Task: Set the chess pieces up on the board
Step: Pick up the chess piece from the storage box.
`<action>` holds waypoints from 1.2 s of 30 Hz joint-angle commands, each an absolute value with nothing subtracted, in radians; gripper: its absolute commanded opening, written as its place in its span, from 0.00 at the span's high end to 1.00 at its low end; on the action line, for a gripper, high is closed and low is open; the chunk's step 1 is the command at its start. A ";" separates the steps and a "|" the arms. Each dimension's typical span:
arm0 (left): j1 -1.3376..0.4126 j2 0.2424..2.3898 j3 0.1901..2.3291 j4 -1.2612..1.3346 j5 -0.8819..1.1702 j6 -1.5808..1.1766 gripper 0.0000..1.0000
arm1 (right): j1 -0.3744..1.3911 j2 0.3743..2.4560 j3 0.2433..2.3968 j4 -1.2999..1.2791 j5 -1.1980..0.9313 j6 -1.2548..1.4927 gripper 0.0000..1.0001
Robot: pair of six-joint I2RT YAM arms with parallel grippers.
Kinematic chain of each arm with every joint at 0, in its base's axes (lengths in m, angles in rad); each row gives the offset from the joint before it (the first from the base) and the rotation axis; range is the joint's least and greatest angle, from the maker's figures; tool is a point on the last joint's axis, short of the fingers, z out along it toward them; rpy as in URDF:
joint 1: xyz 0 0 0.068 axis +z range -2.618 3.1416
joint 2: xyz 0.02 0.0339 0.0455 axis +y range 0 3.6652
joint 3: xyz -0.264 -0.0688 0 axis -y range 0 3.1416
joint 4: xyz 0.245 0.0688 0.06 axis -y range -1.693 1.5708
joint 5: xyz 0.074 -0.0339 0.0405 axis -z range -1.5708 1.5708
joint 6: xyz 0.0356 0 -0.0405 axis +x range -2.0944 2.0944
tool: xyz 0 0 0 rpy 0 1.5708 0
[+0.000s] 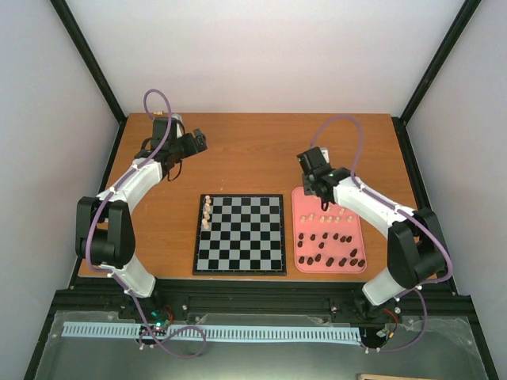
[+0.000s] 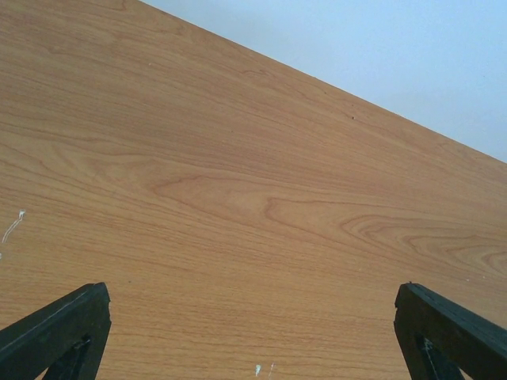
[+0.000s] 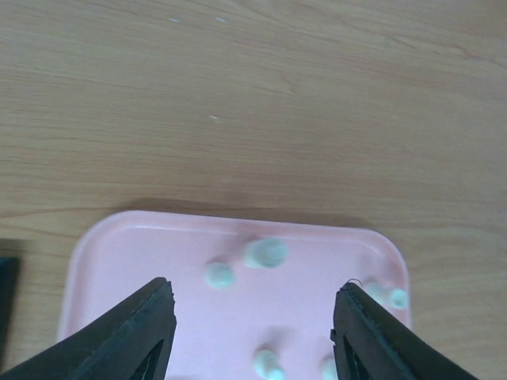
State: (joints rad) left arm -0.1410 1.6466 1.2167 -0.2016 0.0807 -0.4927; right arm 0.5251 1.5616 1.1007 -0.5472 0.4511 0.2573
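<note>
The black and grey board (image 1: 240,234) lies at the table's middle. A few pale cream pieces (image 1: 207,212) stand on its left column toward the far end. The other pieces sit in the pink tray (image 1: 299,207) to its right: several dark brown ones (image 1: 329,249) and several pale ones (image 1: 325,218). My right gripper (image 1: 310,188) is open and empty above the tray's far end. In the right wrist view it (image 3: 252,297) frames pale pieces (image 3: 265,253) on the tray (image 3: 119,245). My left gripper (image 1: 198,142) is open and empty over bare table far left of the board, as the left wrist view (image 2: 252,297) shows.
The wooden table (image 1: 253,150) is bounded by black frame posts and white walls. The board's corner (image 3: 6,277) shows at the left edge of the right wrist view. The left wrist view holds only wood grain (image 2: 238,198) and the back wall.
</note>
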 commanded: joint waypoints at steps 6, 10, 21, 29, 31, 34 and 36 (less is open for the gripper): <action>-0.135 1.644 1.248 -0.183 0.103 -0.488 0.00 | 0.379 1.555 1.032 -0.500 0.433 0.280 0.48; -0.135 1.646 1.249 -0.183 0.104 -0.488 0.00 | 0.361 1.598 1.039 -0.479 0.407 0.272 0.49; -0.135 1.653 1.253 -0.181 0.104 -0.488 0.00 | 0.314 1.656 1.062 -0.411 0.283 0.240 0.53; -0.135 1.655 1.253 -0.181 0.104 -0.490 0.00 | 0.298 1.715 1.084 -0.394 0.232 0.229 0.55; -0.135 1.657 1.253 -0.180 0.105 -0.489 0.00 | 0.294 1.724 1.086 -0.390 0.232 0.229 0.57; -0.135 1.663 1.255 -0.179 0.108 -0.490 0.00 | 0.286 1.734 1.089 -0.386 0.229 0.229 0.60; -0.135 1.664 1.257 -0.179 0.109 -0.489 0.00 | 0.283 1.746 1.095 -0.384 0.223 0.229 0.62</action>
State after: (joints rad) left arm -0.1413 1.6478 1.2167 -0.2008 0.1009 -0.4927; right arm 0.3012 1.7256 1.0607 -0.4091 0.2302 0.2295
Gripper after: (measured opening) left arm 0.998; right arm 0.389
